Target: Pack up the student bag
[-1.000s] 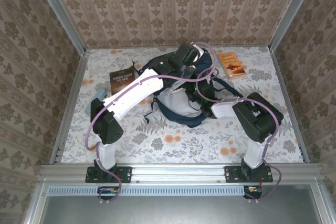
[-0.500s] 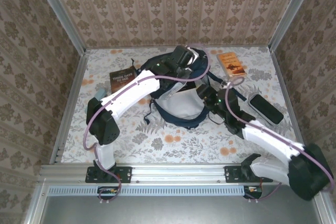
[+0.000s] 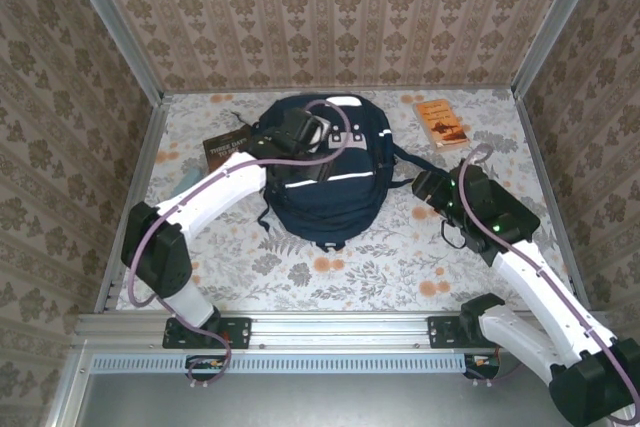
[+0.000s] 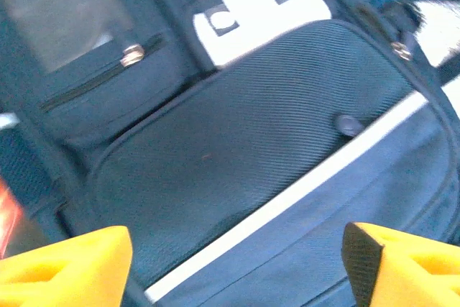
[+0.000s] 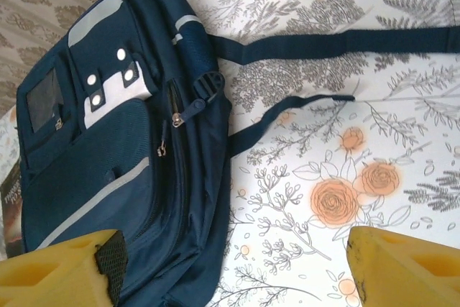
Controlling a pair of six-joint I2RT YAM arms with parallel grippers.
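Left pincer agape over student bag — right pincer likewise, seemingly beside it.

No legible print on student bag, lettering on dark book and orange book too small

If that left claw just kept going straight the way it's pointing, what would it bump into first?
The student bag. The open left gripper faces its ribbed front pocket; nothing lies between, though depth is unclear.

Navy white-striped student bag, flat, front side up
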